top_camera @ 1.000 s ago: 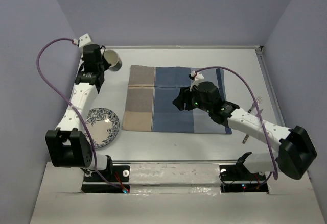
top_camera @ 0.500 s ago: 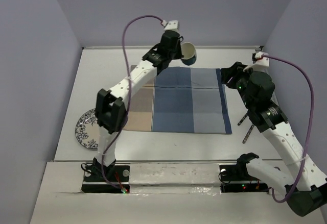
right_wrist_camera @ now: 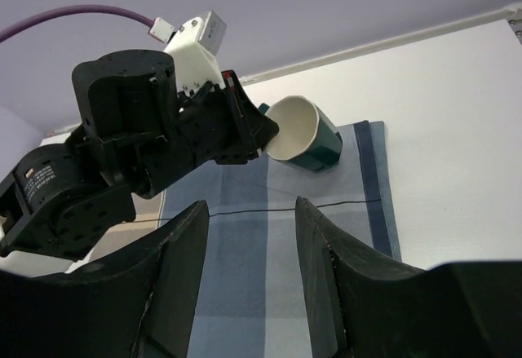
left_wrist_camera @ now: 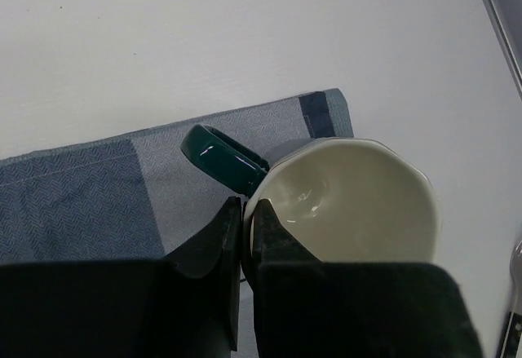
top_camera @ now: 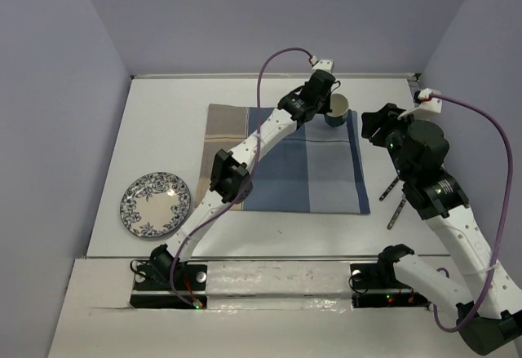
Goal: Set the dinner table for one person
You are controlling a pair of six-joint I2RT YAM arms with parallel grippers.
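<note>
One mug (left_wrist_camera: 351, 203) is held by the left claw (left_wrist_camera: 245, 221). The jaws are closed to a narrow gap on the rim, with one finger inside and one outside, beside the green handle. The mug is carried tilted over the far right corner of the mat (top_camera: 302, 162). Whether its base touches the cloth cannot be told.

The right claw (right_wrist_camera: 251, 205) is partly open and nothing is held in it. It is poised just right of the mat and is pointed at the mug.

The set-down is judged to turn on the mug's axis, which leans off the vertical and must be righted before the rim is released. The left arm is the nearer, since the mug is in its grip.

On the table (top_camera: 163, 130), the plate (top_camera: 155, 204) lies near the left edge, almost touching the mat. The cutlery (top_camera: 395, 195) lies just right of the mat and is partly hidden by the right arm.
</note>
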